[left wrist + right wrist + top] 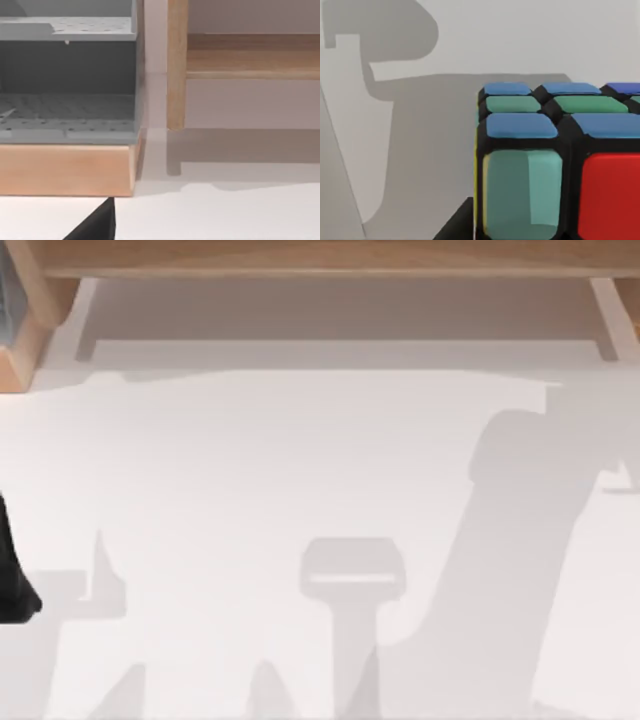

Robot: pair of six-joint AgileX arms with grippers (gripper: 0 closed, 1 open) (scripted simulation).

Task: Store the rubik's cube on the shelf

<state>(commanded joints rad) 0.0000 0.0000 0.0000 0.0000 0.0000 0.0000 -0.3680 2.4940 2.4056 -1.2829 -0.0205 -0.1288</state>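
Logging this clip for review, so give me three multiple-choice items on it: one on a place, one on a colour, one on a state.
1. In the top view, where does the shelf run?
A. along the top edge
B. along the bottom edge
C. across the table's middle

2. Which tile colour shows on the rubik's cube in the right wrist view?
A. purple
B. pink
C. blue

3. In the left wrist view, how does the shelf's side support stand?
A. lying flat
B. upright
C. steeply slanted

Answers:
1 A: the shelf spans the top edge, above the white tabletop.
2 C: the rubik's cube has blue tiles on its upper face.
3 B: the side support hangs upright above the tabletop.

The left arm sits at the top view's left edge.
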